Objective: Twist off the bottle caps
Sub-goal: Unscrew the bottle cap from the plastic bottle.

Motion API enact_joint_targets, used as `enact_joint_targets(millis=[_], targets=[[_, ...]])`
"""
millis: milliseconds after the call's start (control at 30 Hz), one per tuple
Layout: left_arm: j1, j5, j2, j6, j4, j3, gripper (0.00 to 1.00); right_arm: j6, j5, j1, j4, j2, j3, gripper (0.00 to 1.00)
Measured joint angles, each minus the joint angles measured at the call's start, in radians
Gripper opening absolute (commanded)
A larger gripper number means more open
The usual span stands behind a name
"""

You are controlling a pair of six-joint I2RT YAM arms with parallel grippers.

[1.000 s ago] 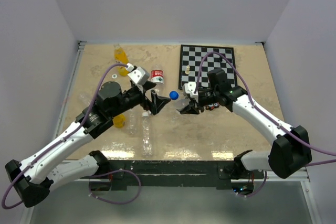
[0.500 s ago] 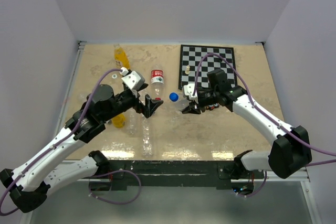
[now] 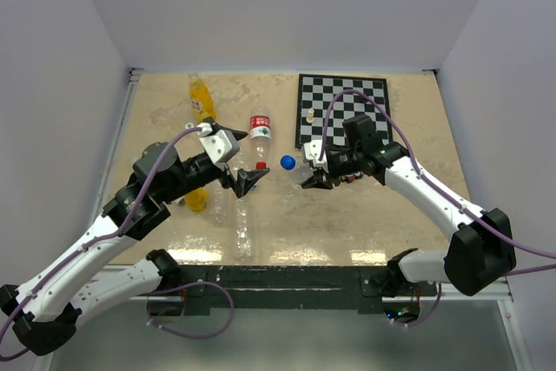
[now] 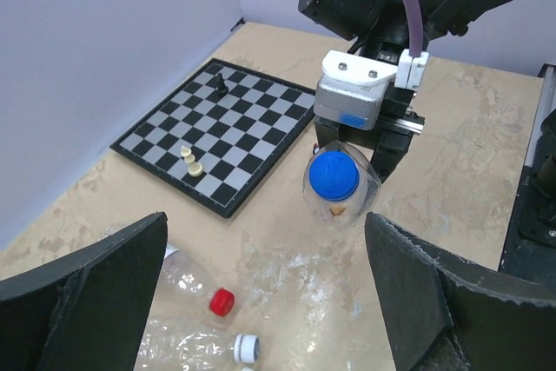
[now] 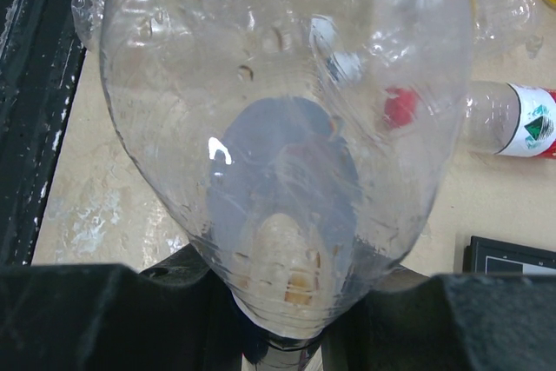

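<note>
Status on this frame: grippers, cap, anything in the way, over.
Left gripper open, empty. Right gripper shut on clear plastic bottle. Round blue ribbed cap on, facing the open fingers, not touching. Nothing between them.

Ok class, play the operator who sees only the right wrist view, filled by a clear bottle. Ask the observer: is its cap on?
Observer: Yes, the left wrist view shows a blue cap on the bottle.
Operator: Is the left end effector gripping it?
Observer: No, the left end effector is open, short of the cap.
Operator: Which way does the cap point?
Observer: Toward the left end effector.
</note>
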State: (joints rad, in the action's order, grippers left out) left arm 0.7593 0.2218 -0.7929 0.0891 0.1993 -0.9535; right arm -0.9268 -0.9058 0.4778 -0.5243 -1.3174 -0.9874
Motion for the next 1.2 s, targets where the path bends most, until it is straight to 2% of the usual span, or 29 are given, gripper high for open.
enact_joint_targets(millis=[400, 700, 1000, 1200], targets=[[0.000, 0.056, -0.044, 0.087, -0.050, 0.002, 1.00, -0.021, 0.000, 0.000, -0.018, 0.000, -0.006, 0.00], [0.000, 0.075, -0.062, 0.117, -0.049, 0.002, 1.00, -0.030, 0.000, 0.000, -0.031, 0.000, -0.008, 0.00], [0.000, 0.122, -0.067, 0.217, -0.045, 0.002, 1.00, -0.042, 0.000, 0.000, -0.039, 0.000, -0.009, 0.00], [0.000, 0.174, -0.123, 0.261, -0.018, -0.020, 1.00, -0.056, 0.000, 0.000, -0.050, 0.000, -0.010, 0.00]])
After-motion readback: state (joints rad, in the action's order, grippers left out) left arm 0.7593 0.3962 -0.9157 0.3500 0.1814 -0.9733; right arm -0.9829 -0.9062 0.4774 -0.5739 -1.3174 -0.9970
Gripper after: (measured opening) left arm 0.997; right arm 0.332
